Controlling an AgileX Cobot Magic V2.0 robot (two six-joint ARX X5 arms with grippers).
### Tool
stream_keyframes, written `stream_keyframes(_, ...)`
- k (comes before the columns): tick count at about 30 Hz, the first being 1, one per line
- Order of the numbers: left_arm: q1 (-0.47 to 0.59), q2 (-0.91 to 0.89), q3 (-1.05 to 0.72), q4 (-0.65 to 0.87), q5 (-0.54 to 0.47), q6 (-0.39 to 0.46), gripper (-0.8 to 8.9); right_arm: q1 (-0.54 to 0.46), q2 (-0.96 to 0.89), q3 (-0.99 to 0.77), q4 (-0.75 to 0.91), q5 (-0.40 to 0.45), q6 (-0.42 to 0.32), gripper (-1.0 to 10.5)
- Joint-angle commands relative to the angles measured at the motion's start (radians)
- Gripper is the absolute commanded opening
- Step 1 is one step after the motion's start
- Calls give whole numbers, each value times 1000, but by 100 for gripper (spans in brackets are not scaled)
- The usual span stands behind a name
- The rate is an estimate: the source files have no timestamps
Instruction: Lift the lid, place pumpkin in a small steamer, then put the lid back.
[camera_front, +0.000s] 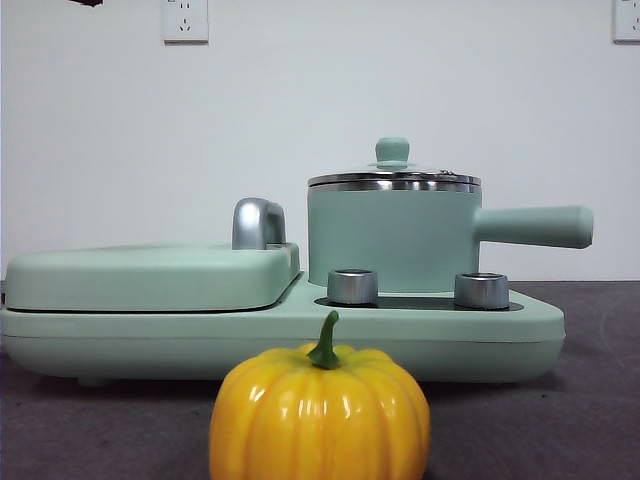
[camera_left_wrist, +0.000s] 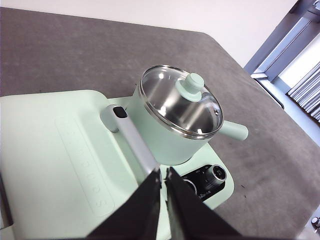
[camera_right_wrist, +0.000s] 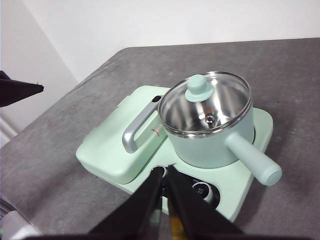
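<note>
Nearest the front camera sits the pumpkin (camera_front: 320, 415), alone on the dark bench (camera_front: 560, 430), just in front of the cooker base (camera_front: 500, 335). The left wrist view doesn't show it, and the right one shows only a bit of its yellow at the bottom edge, between the fingers.

Behind it the steamer (camera_front: 390, 240) stands on the base beside the griddle cover (camera_front: 150, 275), with the lid (camera_front: 393, 178) seated on its rim and its knob (camera_front: 392, 150) upright.

Both arms wait high up. Left gripper (camera_left_wrist: 164, 175) has its jaws together, holding nothing; the lid lies well ahead of and below their tips, and the cover's chrome handle (camera_left_wrist: 134, 142) runs toward them. Right gripper (camera_right_wrist: 165, 175) likewise has its jaws together and empty, with the steamer ahead of and below the tips and its side handle (camera_right_wrist: 252, 160) off to one side.

By my reading nothing of the task is done: the lid is on, the pot looks empty through the glass, the pumpkin is untouched. Lifting the lid, loading the pumpkin and re-covering all remain.
</note>
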Motion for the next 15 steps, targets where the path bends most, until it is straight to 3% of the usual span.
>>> stream_keyframes(1,-4,6,21,12,5,1,36,0,3,11,11,4,-12,136)
stream_keyframes(4,-4,6,21,12,5,1,73,0,3,11,11,4,-12,312)
stream_keyframes(7,-4,6,21,12,5,1,286,0,3,11,11,4,-12,417)
stream_keyframes(10,-4,6,21,12,5,0,471,0,3,11,11,4,-12,444)
stream_keyframes(15,-4,6,21,11,5,-16,483,0,3,11,29,6,-7,443)
